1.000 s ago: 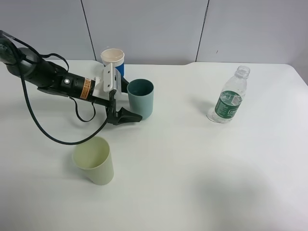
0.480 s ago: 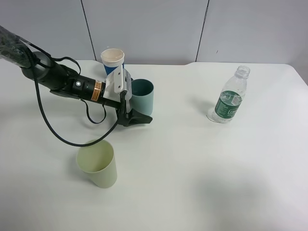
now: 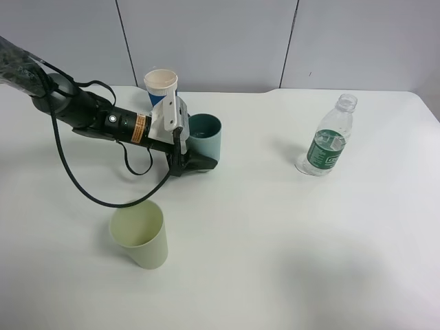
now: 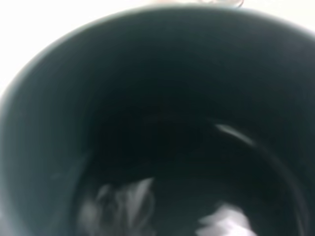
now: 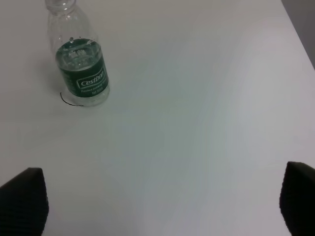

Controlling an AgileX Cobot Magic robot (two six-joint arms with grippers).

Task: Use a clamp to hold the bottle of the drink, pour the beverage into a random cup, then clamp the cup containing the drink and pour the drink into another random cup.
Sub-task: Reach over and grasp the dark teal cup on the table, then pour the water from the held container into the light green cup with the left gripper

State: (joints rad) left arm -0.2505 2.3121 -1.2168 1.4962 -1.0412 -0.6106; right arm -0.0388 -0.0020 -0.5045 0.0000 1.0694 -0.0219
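We see our left gripper (image 3: 200,157) clenched around the plain teal plastic tumbler (image 3: 209,141) near the white table's (image 3: 289,247) far edge. Our right gripper (image 5: 157,209) hangs released, well apart from the clear green-labelled plastic bottle (image 5: 79,69).

bottle (image 3: 324,146): upright, uncapped, right | teal cup (image 3: 212,143): upright, rear-left | yellow-green cup (image 3: 141,237): upright, front-left

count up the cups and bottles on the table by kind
cups: 3 (teal cup, pale yellow-green cup, blue-sleeved white cup)
bottles: 1 (water bottle)
total: 4
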